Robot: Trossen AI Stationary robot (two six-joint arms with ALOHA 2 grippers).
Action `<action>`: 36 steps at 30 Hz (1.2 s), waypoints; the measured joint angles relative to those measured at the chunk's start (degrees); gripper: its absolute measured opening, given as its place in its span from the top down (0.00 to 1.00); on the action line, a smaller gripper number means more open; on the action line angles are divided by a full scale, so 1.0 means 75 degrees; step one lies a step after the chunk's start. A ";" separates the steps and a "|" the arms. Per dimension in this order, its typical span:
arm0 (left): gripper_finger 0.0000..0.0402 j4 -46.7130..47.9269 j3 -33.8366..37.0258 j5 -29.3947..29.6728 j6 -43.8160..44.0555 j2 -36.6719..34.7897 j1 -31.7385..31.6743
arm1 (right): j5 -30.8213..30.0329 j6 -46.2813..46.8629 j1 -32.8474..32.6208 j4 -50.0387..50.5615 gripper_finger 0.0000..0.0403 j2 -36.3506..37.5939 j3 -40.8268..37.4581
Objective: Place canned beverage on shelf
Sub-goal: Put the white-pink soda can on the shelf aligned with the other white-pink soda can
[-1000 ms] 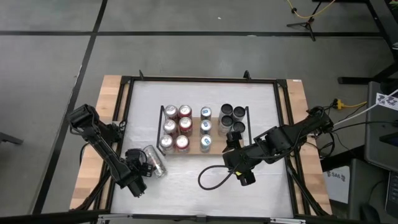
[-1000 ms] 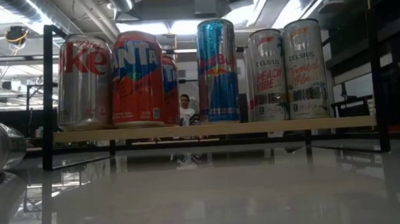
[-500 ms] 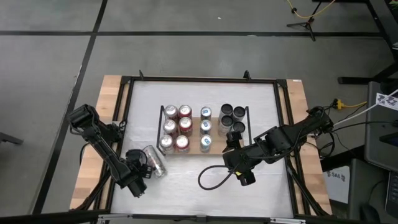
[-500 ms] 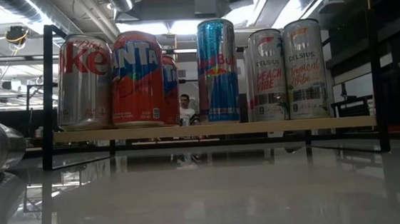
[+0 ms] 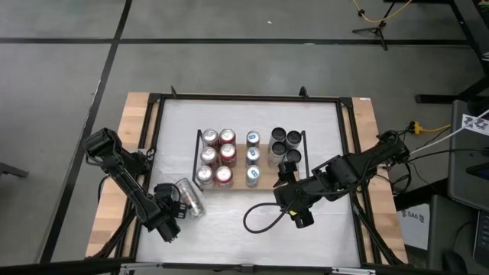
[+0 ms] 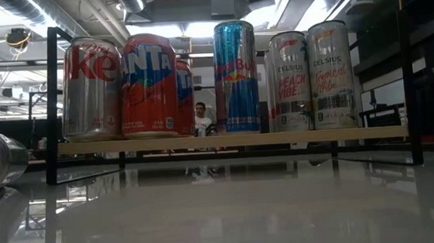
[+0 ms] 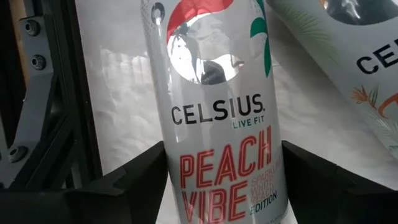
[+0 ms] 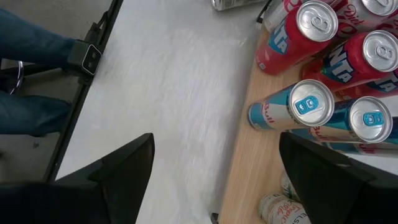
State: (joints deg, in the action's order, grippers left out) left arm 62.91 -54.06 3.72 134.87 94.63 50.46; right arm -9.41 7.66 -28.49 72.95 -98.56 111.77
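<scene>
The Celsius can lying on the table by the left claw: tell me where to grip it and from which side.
Grip the Celsius can across the middle of its round body, one finger on each long side. It lies on its side on the white table, just off the shelf, so its ends offer little purchase. The left claw already straddles the body lengthwise, jaws either side; closing there looks sound.

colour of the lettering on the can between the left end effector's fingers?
Black and red on the white can; left wrist view.

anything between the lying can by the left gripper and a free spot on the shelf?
Yes, the front cans on the shelf. The can lies on the table just off the shelf's front-left corner, between the left gripper's fingers. Bare board shows at the front right, beside the Red Bull row. The right gripper hovers near that corner.
</scene>
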 joint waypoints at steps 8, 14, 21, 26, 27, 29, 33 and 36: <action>0.35 0.0026 0.0000 0.0001 0.0005 0.0000 0.0000 | 0.0000 -0.0001 0.0000 0.0000 0.16 0.0000 0.0001; 0.35 0.0065 0.0000 0.0001 -0.0055 0.0000 0.0000 | 0.0000 -0.0002 0.0000 -0.0001 0.16 0.0000 0.0000; 0.35 0.0189 0.0000 0.0030 -0.0053 0.0000 0.0168 | 0.0000 -0.0003 0.0000 0.0000 0.16 0.0000 0.0000; 0.35 0.0351 0.0000 0.0094 0.0145 0.0000 0.0383 | 0.0000 -0.0006 0.0000 0.0000 0.16 0.0000 0.0002; 0.35 0.0356 0.0000 0.0125 0.0149 0.0000 0.0405 | 0.0000 -0.0006 0.0000 -0.0001 0.16 0.0000 0.0000; 0.35 0.0375 0.0000 0.0184 0.0149 0.0000 0.0428 | 0.0000 -0.0006 0.0000 0.0000 0.16 0.0000 0.0000; 0.35 0.0515 -0.0032 0.0218 0.0144 0.0000 0.0431 | 0.0000 -0.0012 0.0000 0.0000 0.16 0.0000 0.0000; 0.35 0.0822 -0.0252 0.0307 0.0012 0.0000 0.0440 | 0.0000 -0.0011 0.0001 -0.0003 0.16 0.0000 0.0000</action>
State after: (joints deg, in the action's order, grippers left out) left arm 69.07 -55.95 6.02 134.96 94.63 53.76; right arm -9.41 7.58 -28.48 72.93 -98.56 111.77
